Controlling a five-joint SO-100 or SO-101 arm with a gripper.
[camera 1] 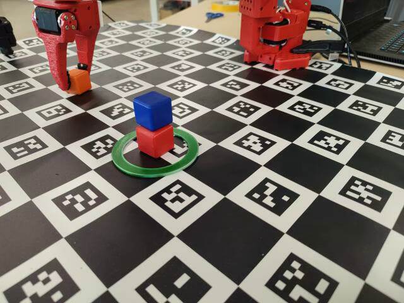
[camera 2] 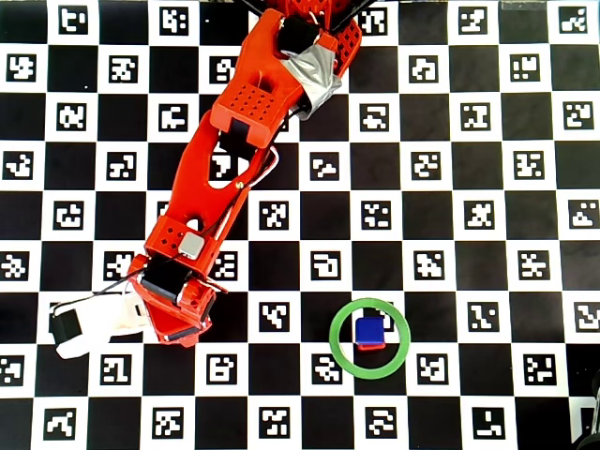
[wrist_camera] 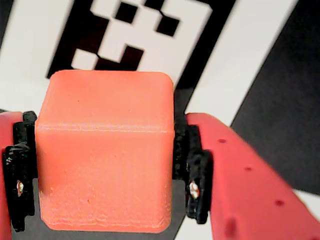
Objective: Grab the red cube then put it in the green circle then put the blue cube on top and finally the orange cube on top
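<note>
The orange cube [wrist_camera: 105, 155] is pinched between the gripper [camera 1: 74, 83] jaws, at ten o'clock from the green circle [camera 1: 155, 169] in the fixed view. Inside the ring, the blue cube [camera 1: 153, 110] is stacked on the red cube [camera 1: 155, 140].

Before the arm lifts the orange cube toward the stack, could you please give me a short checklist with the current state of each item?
1. Gripper shut on the orange cube, pads on both sides: ok.
2. Red cube inside the green ring: ok.
3. Blue cube sitting on the red cube: ok, slightly turned.
4. Orange cube off the checkered mat: cannot tell.
5. Path from gripper to stack free of other things: ok.
</note>
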